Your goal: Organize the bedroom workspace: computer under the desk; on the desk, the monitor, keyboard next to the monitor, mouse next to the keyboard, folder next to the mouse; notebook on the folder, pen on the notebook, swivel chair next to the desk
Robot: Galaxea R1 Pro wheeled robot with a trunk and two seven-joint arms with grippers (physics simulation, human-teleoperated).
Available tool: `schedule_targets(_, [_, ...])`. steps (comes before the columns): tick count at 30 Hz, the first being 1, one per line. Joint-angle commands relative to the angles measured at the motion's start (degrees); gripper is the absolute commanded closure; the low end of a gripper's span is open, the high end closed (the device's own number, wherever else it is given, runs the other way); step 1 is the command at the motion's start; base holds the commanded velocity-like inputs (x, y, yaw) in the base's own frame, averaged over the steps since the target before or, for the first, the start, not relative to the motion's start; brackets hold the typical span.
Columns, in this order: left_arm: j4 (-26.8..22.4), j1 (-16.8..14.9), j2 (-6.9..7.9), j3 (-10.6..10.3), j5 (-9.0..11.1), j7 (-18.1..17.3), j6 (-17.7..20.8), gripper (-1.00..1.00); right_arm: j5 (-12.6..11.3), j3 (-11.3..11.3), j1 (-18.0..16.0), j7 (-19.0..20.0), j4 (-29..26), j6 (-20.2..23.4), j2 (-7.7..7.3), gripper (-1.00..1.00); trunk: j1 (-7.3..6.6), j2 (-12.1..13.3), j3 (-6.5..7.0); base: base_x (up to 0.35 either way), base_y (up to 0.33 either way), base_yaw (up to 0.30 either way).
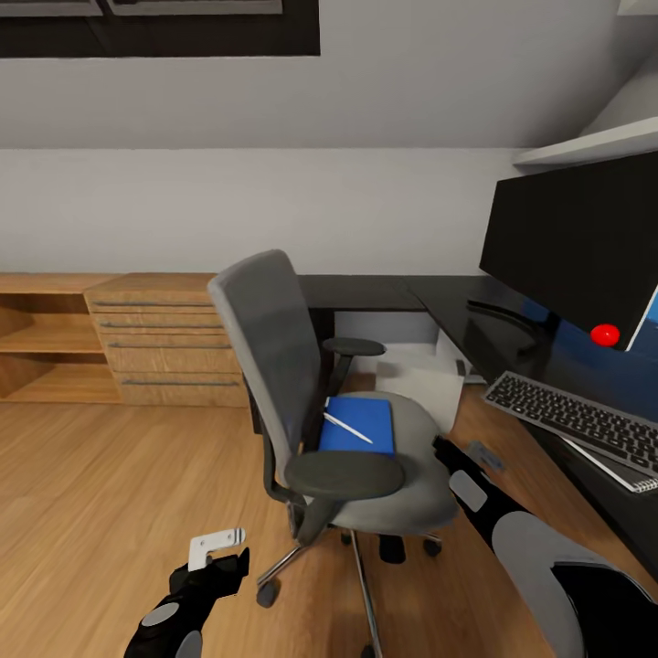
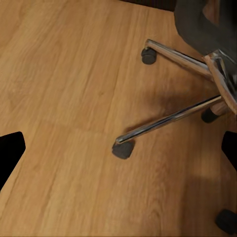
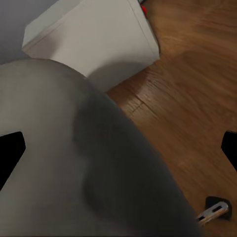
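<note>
Both grippers gape empty; mid-frame, the pen [image 1: 348, 427] lies loose on the folder [image 1: 358, 423] and could roll off if tilted.

The swivel chair [image 1: 320, 402] stands mid-frame, its tall back and near armrest [image 1: 344, 474] walling off the folder [image 1: 359, 425] from the lower left; the way onto the seat lies open from above and from the right. At right, the counter [image 1: 512, 334] edge, keyboard [image 1: 576, 419] and monitor [image 1: 580, 242] narrow the gap. The computer [image 1: 422, 376] blocks behind the seat. The wooden floor [image 1: 100, 493] at lower left is open, with chrome legs and castors [image 2: 123, 149] spreading low.
</note>
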Motion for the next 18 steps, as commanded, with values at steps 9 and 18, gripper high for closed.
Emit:
schedule_targets(9, [-0.08, -0.02, 0.01, 1.57, 0.68, 0.50, 0.10, -1.00, -0.24, -0.33, -0.02, -0.05, -0.04, 4.38, 0.06, -1.00, 0.01, -0.02, -0.05, 0.063, 0.000, 0.000])
schedule_targets(18, [-0.08, -0.02, 0.01, 1.97, 0.69, 0.44, 0.11, -1.00, -2.24, -2.28, -0.02, -0.19, -0.11, 5.64, 0.01, -1.00, 0.01, -0.02, -0.05, 0.167, 0.000, 0.000])
